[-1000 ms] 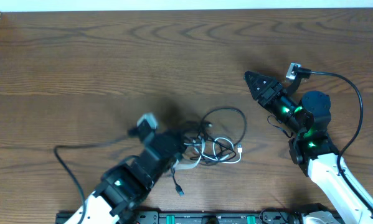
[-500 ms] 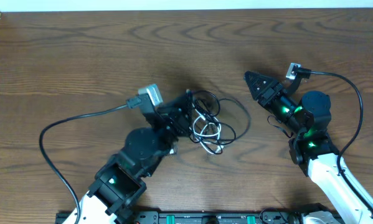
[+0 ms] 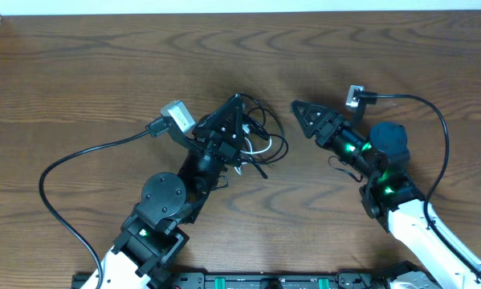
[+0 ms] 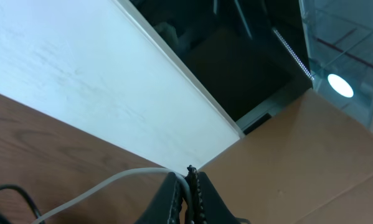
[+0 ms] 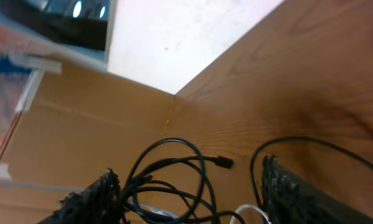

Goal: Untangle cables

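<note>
Gripping the cables [image 3: 260,147], your left claw [image 3: 237,103] is closed on them; your right claw [image 3: 298,107], at three o'clock from the cables, stands open.

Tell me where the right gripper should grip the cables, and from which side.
Take the black loop bulging from the right side of the cables, coming from the right. It sticks out clear of the left gripper, which pinches the bundle further left, and faces the open right gripper.
</note>
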Robot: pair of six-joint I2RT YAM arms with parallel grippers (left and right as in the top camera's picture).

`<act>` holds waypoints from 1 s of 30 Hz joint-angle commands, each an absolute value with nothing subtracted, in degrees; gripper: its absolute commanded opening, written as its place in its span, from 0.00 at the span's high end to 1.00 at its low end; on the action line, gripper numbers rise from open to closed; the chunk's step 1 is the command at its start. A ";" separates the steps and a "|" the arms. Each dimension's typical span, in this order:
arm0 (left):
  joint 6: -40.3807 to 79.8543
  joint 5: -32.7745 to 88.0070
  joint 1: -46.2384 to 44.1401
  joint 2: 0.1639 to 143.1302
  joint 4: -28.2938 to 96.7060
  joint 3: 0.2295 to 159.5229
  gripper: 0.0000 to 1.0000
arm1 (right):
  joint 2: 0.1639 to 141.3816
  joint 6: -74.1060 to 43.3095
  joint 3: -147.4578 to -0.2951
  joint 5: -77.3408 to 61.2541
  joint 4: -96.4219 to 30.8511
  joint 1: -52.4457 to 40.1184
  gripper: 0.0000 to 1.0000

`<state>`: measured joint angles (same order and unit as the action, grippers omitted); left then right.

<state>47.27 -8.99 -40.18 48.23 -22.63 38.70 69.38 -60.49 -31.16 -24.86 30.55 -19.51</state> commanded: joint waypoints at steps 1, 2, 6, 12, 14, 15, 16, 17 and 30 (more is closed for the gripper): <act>50.92 -9.32 -39.92 47.86 -23.49 39.68 0.92 | 69.47 -51.83 -31.88 -23.27 33.10 -21.93 0.26; 51.92 -8.80 -39.92 47.86 -23.51 39.68 0.92 | 69.47 -49.71 -31.88 -23.29 34.06 -22.59 0.23; 54.61 -6.70 -39.92 47.86 -24.14 39.68 0.92 | 69.47 -39.70 -31.88 -24.58 36.86 -25.67 0.14; 54.83 -6.44 -39.92 47.83 -27.99 39.68 0.92 | 69.52 -23.07 -31.88 -24.34 37.74 -30.52 0.08; 56.16 -6.35 -39.92 47.83 -28.88 39.68 0.92 | 69.67 -20.25 -31.88 -23.51 37.67 -31.70 0.08; 57.43 -6.20 -39.92 47.83 -29.02 39.68 0.92 | 69.82 -19.51 -31.88 -22.94 37.65 -32.16 0.08; 58.28 -5.41 -39.92 47.83 -29.43 39.68 0.92 | 70.02 -19.40 -31.88 -22.35 37.60 -32.47 0.08; 58.92 -4.32 -39.92 47.83 -29.98 39.68 0.92 | 70.19 -19.40 -31.88 -21.91 37.65 -32.69 0.08; 55.66 17.69 -39.92 47.79 -25.34 39.66 0.92 | 70.50 -20.84 -31.88 -8.38 36.40 -31.99 0.99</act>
<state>58.24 8.38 -40.16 48.21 -28.23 38.74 70.28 -20.56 -31.16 -15.46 36.73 -32.45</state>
